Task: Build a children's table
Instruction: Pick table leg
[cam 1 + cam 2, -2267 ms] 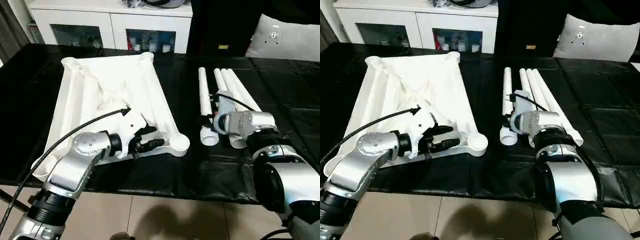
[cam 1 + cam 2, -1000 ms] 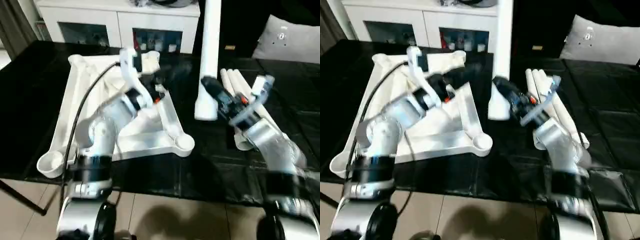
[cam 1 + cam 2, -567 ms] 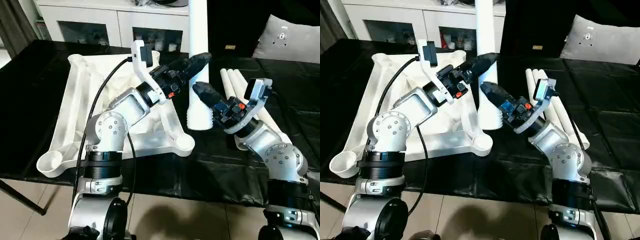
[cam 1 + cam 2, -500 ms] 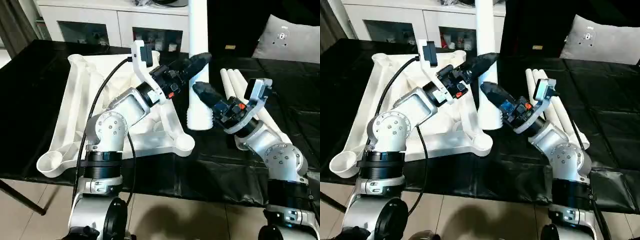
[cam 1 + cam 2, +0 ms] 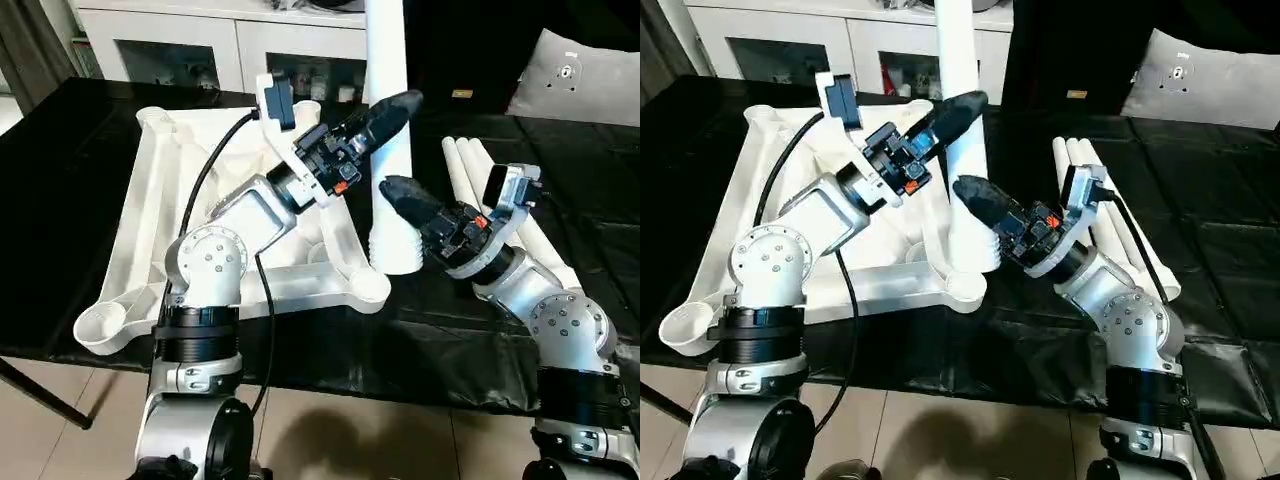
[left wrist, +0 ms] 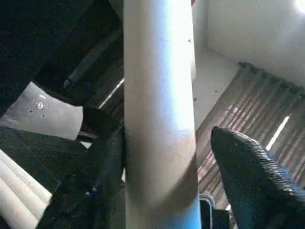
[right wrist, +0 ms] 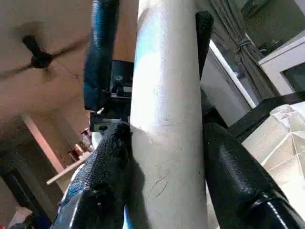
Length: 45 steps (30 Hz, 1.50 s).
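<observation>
While black sheeting [image 5: 80, 200] covers the tabletop before a white glass-doored cabinet [image 5: 200, 45], the ribbed table panel [image 5: 160, 215] lies upside down at left. Right gripper [image 5: 975, 205] fingers pinch an upright white tapered leg [image 5: 392, 150]; left gripper [image 5: 385, 115] fingers straddle it higher, grip unclear. Three legs [image 5: 480, 175] lie rightward.

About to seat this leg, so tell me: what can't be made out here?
- Leg top: cut off by the upper edge in both eye views.
- Leg's lower end against the near socket: touching or apart, unclear in the eye views.
- Spare legs: near ends behind the right gripper and its arm.
- Tabletop far right corner: partly behind the left gripper wrist.
</observation>
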{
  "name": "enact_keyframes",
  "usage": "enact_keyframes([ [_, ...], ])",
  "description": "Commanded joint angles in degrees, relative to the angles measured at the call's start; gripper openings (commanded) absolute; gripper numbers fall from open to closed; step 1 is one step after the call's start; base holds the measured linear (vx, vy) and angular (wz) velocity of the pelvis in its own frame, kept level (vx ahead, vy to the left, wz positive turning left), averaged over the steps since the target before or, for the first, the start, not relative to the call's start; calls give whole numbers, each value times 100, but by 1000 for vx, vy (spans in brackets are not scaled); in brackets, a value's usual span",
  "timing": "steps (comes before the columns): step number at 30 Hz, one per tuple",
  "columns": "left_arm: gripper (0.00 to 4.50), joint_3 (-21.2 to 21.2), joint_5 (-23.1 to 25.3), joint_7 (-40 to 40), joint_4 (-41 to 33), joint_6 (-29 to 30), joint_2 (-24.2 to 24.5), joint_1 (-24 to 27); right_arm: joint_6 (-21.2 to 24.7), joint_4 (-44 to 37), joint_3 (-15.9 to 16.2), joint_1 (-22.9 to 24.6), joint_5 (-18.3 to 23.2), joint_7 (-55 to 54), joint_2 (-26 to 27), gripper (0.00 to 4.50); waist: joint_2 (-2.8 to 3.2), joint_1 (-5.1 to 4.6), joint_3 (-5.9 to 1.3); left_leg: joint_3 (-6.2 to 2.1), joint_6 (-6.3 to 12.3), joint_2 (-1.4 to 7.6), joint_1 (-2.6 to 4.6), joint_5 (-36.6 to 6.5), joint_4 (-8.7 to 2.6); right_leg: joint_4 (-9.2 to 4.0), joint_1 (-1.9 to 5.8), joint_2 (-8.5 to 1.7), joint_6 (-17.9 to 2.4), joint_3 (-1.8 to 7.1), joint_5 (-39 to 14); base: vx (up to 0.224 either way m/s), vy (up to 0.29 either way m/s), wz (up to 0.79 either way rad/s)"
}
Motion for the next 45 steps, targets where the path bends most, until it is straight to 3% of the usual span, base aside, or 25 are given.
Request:
enact_keyframes([
  [1, 285, -126, -64, -69, -64, 25, -18, -37, 8, -99, 32, 41, 39, -42, -54, 188, -84, 11, -394, -48, 363, 232, 44, 25, -331, -388, 342, -401, -1404, 179, 672, 0, 0, 0],
  [4, 271, -141, -70, -58, -58, 20, -19, -19, 7, -119, 34, 61, 56, -44, -55, 188, -61, 15, -398, -50, 360, 235, 50, 16, -327, -388, 338, -404, -1412, 180, 669, 0, 0, 0],
  [14, 190, -203, -93, -11, -112, 56, -14, 42, -59, -118, 96, 121, 31, -81, -71, 187, -66, 17, -399, -50, 339, 238, 53, 7, -328, -383, 342, -404, -1429, 179, 710, 0, 0, 0],
  [28, 185, -241, 47, 37, -95, -40, 52, 40, -326, 69, 215, -5, -304, -186, -121, 187, -109, 21, -405, -42, 410, 229, 41, 124, -312, -367, 346, -407, -1399, 176, 752, 0, 0, 0],
  [30, 185, -264, 190, 58, -71, -141, 130, 47, -375, 225, 198, -109, -396, -333, -107, 242, -123, 8, -402, -41, 403, 228, 42, 98, -317, -370, 346, -403, -1394, 174, 692, 0, 0, 0],
  [31, 184, -315, 339, 67, -61, -241, 200, 53, -399, 266, 207, -148, -445, -375, -115, 255, -99, 1, -403, -45, 399, 229, 48, 111, -315, -377, 337, -399, -1363, 176, 669, 0, 0, 0],
  [33, 184, -382, 565, 129, 11, -387, 278, 35, -633, 246, 304, -143, -669, -381, -148, 262, -70, 2, -412, -46, 349, 240, 57, 154, -310, -369, 328, -399, -1316, 179, 711, 0, 0, 0],
  [35, 184, -547, 945, 171, 112, -638, 423, 4, -707, 216, 376, -106, -779, -385, -198, 299, -71, -2, -413, -46, 327, 236, 62, 155, -311, -363, 332, -392, -1298, 179, 788, 0, 0, 0],
  [37, 184, -689, 1191, 165, 156, -806, 556, -21, -904, 147, 500, -44, -1032, -423, -279, 303, -69, 4, -419, -50, 334, 233, 62, 167, -310, -357, 341, -383, -1233, 181, 878, 0, 0, 0],
  [40, 184, -770, 1351, 193, 170, -905, 646, -63, -1214, 49, 643, 11, -1364, -469, -356, 333, -69, 3, -426, -47, 299, 234, 56, 196, -302, -335, 345, -389, -1309, 175, 1063, 0, 0, 0],
  [45, 184, -965, 1810, 337, 296, -1299, 689, -117, -785, 92, 700, -34, -1325, -341, -749, 376, -83, 0, -428, -45, 378, 221, 49, 188, -291, -337, 373, -379, -1341, 182, 1118, 0, 0, 0],
])
